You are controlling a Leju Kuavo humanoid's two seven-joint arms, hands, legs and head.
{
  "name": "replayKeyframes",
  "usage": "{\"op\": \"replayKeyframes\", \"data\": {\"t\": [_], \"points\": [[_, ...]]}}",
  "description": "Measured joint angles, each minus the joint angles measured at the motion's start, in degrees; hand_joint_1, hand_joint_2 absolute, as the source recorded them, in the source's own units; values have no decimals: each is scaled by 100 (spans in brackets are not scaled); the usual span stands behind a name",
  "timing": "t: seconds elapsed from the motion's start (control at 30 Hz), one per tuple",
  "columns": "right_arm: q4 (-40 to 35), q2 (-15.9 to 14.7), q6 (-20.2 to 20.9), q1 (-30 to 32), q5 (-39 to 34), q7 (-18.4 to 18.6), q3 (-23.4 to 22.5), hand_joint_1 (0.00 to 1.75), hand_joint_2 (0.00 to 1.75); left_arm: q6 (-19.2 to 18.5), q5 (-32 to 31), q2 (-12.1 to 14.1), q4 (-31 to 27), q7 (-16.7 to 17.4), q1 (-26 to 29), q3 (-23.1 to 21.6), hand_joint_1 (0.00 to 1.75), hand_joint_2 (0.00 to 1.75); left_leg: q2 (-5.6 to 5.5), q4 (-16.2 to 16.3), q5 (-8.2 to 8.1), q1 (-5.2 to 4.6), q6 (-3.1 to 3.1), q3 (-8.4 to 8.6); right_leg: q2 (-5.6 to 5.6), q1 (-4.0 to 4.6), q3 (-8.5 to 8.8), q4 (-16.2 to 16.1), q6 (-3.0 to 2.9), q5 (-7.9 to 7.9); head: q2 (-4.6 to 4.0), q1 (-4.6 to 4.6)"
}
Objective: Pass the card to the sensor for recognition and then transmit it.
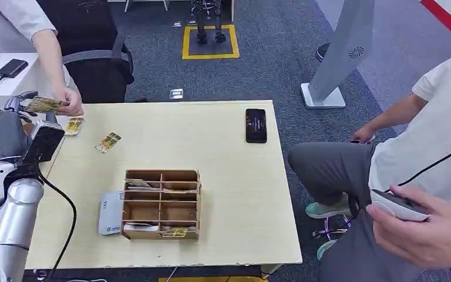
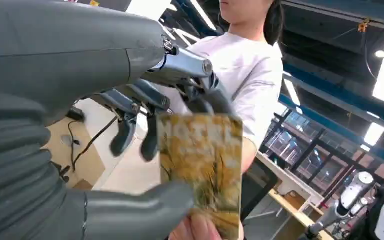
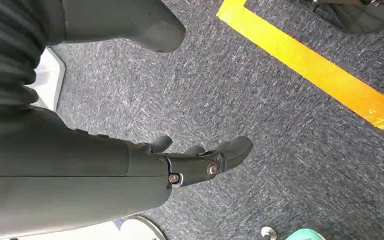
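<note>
Head view shows the left hand (image 1: 20,106) raised at the bench's (image 1: 223,170) far left corner, open around a yellow card (image 1: 46,104) that a person's hand (image 1: 70,101) grips. Two more cards (image 1: 108,142) lie on the bench nearby. Over carpet (image 3: 280,125), the right hand (image 3: 200,162) hangs empty, fingers loosely apart.

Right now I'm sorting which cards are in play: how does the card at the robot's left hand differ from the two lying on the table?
The held card is up off the table, between the left hand and a person's hand; the two loose cards lie flat on the tabletop, touched by nobody. The held card sits past the table's left edge; the loose ones lie inside it, apart from each other. All share a yellowish printed face.
</note>
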Motion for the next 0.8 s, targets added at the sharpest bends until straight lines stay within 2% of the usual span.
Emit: {"op": "replayKeyframes", "data": {"t": [0.13, 0.17, 0.2, 0.23, 0.3, 0.47, 0.6, 0.73, 0.8], "points": [[0, 0, 0, 0, 0, 0, 0, 0, 175, -4, 53, 0, 0, -11, 0, 0, 0, 175, 0, 0, 0, 0, 0, 0, 0, 0, 0, 0, 0, 0, 0, 0], [0, 0, 0, 0, -2, 2, 0, 0, 175, -4, 123, -4, -2, -17, 0, 0, 0, 0, 0, 0, 0, 0, 0, 0, 0, 0, 0, 0, 0, 0, 0, 0], [0, 0, -9, 0, -11, 26, 0, 0, 175, -32, 262, -24, -2, 42, -1, 0, 0, 0, 0, 0, 0, 0, 0, 1, 0, 0, -1, 0, 0, 0, 0, 0], [0, 0, -26, 0, -24, 46, 0, 0, 175, -103, 370, -50, -2, 160, -8, 2, 0, 175, -1, 0, 0, 0, 0, 1, -1, 0, -1, 0, 0, 0, 0, 0], [0, 4, -57, 1, -52, 85, -2, 0, 175, -258, 564, -116, -2, 400, -7, 4, 0, 175, -1, 0, 0, 0, 0, -1, -2, 0, -1, 0, 0, 0, 0, 0], [0, 20, -63, 20, -98, 92, -13, 0, 175, -712, 809, -166, -266, 413, 110, 2, 0, 175, 1, 0, -1, -1, 0, -1, 2, -1, -3, 0, 0, 0, 0, 0], [2, 20, -63, 39, -133, 76, -17, 0, 175, -900, 772, -160, -524, 433, 271, -2, 0, 175, 1, 0, -1, 0, 0, -2, 1, 0, -4, -1, 0, 0, 0, 0], [2, 20, -55, 47, -157, 20, -37, 0, 175, -1408, 194, -52, -1011, 177, 522, -239, 0, 175, 0, 0, -1, 0, 0, -2, 1, 0, -5, -1, 0, -1, 0, 2], [2, 20, -29, 51, -190, -24, -76, 0, 175, -2029, -330, 94, -1516, -54, 708, -657, 0, 175, 0, 0, -1, -1, 0, -2, 0, -1, -5, -1, 0, -1, 0, 0]]}}
